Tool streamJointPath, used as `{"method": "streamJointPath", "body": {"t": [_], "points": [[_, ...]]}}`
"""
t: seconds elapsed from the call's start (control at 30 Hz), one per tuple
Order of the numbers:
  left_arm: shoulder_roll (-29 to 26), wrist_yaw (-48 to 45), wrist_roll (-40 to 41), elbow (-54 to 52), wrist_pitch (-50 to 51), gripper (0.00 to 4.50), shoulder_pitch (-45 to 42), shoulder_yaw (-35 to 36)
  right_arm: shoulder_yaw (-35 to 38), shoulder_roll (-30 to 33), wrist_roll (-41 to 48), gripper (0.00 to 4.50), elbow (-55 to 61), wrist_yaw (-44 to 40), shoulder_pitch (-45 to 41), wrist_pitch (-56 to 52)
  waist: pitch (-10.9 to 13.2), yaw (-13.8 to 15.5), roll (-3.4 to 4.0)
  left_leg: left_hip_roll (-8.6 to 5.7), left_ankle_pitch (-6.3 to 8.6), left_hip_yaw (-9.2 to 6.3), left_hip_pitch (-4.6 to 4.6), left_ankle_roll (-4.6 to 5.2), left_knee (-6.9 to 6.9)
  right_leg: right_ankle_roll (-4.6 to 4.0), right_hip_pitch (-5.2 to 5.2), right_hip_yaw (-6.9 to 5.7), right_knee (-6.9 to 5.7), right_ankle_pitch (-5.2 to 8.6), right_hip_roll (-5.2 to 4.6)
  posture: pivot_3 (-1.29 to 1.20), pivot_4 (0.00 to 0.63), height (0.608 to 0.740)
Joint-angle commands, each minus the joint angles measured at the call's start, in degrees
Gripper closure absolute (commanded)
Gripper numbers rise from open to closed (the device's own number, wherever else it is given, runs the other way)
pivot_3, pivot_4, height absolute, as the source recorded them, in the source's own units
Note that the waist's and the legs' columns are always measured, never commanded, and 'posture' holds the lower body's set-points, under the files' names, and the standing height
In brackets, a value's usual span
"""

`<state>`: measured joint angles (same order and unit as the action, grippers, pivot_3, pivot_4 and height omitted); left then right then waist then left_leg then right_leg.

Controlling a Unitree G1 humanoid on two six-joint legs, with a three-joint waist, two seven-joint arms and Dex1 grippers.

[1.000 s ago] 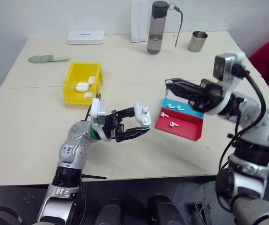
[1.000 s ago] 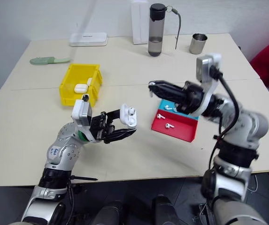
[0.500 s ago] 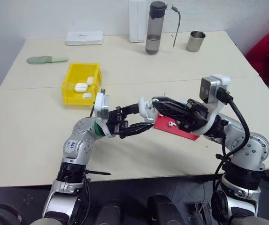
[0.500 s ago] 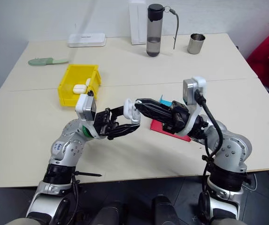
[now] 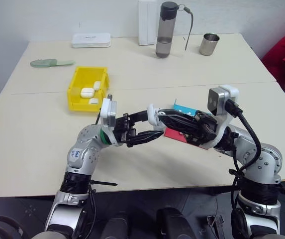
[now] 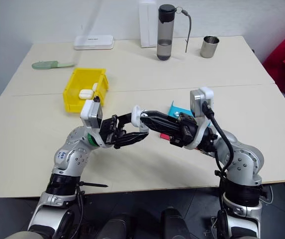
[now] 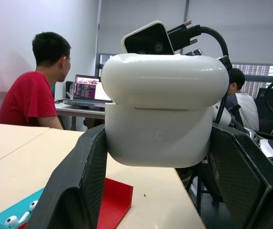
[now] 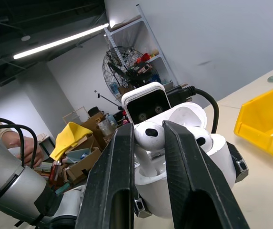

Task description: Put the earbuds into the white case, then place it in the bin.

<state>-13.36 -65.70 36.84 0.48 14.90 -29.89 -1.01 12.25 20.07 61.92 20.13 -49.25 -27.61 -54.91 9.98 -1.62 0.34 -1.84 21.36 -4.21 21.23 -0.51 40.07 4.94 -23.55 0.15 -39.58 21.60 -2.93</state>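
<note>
The left gripper [image 5: 149, 124] was clenched on the white case [image 5: 153, 117], the case pinched between its two black fingers [image 7: 76, 191] and held up in the air above the table [image 5: 43, 129], lid swung open. And there it was met: the right gripper [image 8: 148, 143] was closed on a single earbud [image 8: 148, 135], whose stem was seen pointing down into the open case, with a second earbud [image 8: 200, 137] already seated in the pocket beside it. Both arms were brought together over the middle of the table, fingertips nearly meeting at the case.

Largest down, then. The pale table was spread wide under everything. A person in red [image 7: 29, 98] was seen seated beyond it in the left wrist view. A tall grey bottle [image 5: 165, 30] was stood at the far edge, with a flat white box [image 5: 90, 40] far to its left and a metal cup [image 5: 209, 44] to its right. The bin [image 5: 76, 82], bright yellow, was sat on the robot's left side, well apart from the held case, with several white cases [image 5: 87, 92] lying inside it. The red and blue tray [image 5: 182, 107] was largely hidden behind the right gripper. A green object [image 5: 50, 62] was lying near the far left corner.
</note>
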Motion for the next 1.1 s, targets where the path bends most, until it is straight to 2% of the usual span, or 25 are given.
{"method": "streamJointPath", "body": {"t": [0.03,0.23,0.43,0.47,0.5,0.53,0.63,0.8,0.97,1.07,1.1], "points": [[0.7,0.5,1.3,-2.0,-0.8,1.73,-0.9,0.8,-1.9,1.4,-1.6,4.03,1.5,-0.4,2.0,2.5,0.0,0.0,0.00,0.00,0.00,0.00,0.00,0.00,0.00,0.00,0.00,0.00,0.00,0.00,0.00,0.00,0.150,0.740],[1.1,0.7,1.4,-2.4,-1.1,1.73,-0.7,0.9,-4.4,4.2,-5.2,4.03,1.7,-1.6,4.6,7.8,0.0,0.0,0.00,0.00,0.00,0.00,0.00,0.00,0.00,0.00,0.02,-0.01,0.03,0.00,0.00,0.00,0.150,0.740],[1.0,0.4,1.2,-2.4,-1.6,1.73,-0.6,0.8,-5.4,5.6,-3.9,4.03,2.8,-0.3,4.6,8.3,0.0,0.0,-0.01,0.01,0.00,0.00,0.00,0.00,0.00,0.00,0.02,0.00,0.05,0.00,0.01,0.00,0.150,0.740],[0.9,0.3,1.1,-2.4,-1.7,1.73,-0.6,0.8,-5.9,5.7,-5.7,3.68,3.5,-0.8,4.1,10.4,0.0,0.0,-0.01,0.01,0.00,0.00,0.00,0.00,0.00,0.00,0.03,-0.01,0.05,0.00,0.01,0.00,0.150,0.740],[0.8,0.2,1.0,-2.3,-1.8,1.73,-0.5,0.8,-5.7,5.9,-3.3,3.32,3.7,-0.4,3.6,8.6,0.0,0.0,-0.01,0.01,0.00,0.00,0.00,0.00,0.00,0.00,0.03,0.00,0.05,0.00,0.01,0.00,0.150,0.740],[0.8,0.1,1.0,-2.3,-1.9,1.73,-0.4,0.8,-5.9,7.2,-1.1,3.16,4.1,-0.4,3.4,6.1,0.0,0.1,-0.01,0.01,0.00,0.01,0.00,0.00,0.00,0.00,0.03,0.00,0.06,0.00,0.01,0.00,0.150,0.740],[0.6,0.1,0.6,-2.3,-2.2,1.73,0.0,0.8,-5.0,7.8,-4.3,2.15,4.8,-0.2,3.9,10.6,0.0,0.2,-0.04,0.01,0.00,-0.02,0.01,0.00,0.00,0.00,0.04,-0.02,0.07,0.00,0.00,0.00,0.150,0.740],[-1.9,1.1,-2.5,-1.2,-3.2,1.73,0.6,0.7,3.1,17.1,-2.0,0.55,3.8,-3.0,8.6,9.6,0.0,1.0,-0.08,0.00,0.02,-0.02,0.02,0.04,0.01,0.00,0.09,-0.02,0.12,0.00,-0.02,0.00,0.150,0.740],[-7.6,2.1,-13.0,0.3,-4.7,1.73,-1.4,-4.7,3.6,23.2,-3.9,0.55,5.1,-7.5,10.1,11.5,0.0,1.5,-0.09,0.02,0.02,0.07,-0.01,0.06,0.00,0.00,0.10,0.04,0.16,0.00,0.05,0.00,0.150,0.740],[-10.1,2.9,-19.3,0.6,-5.2,1.73,-3.5,-8.7,-1.0,25.1,-8.4,1.12,6.9,-9.7,8.6,13.6,0.0,1.6,-0.11,0.03,0.01,0.08,0.00,0.06,0.01,0.00,0.10,0.07,0.15,0.00,0.07,0.00,0.150,0.740],[-10.5,3.3,-20.6,0.7,-5.4,1.73,-4.0,-9.5,-2.8,25.2,-10.5,1.46,7.3,-9.7,7.8,14.9,0.0,1.6,-0.11,0.03,0.01,0.08,0.00,0.06,0.01,0.00,0.11,0.09,0.16,0.00,0.07,0.00,0.150,0.740]]}}
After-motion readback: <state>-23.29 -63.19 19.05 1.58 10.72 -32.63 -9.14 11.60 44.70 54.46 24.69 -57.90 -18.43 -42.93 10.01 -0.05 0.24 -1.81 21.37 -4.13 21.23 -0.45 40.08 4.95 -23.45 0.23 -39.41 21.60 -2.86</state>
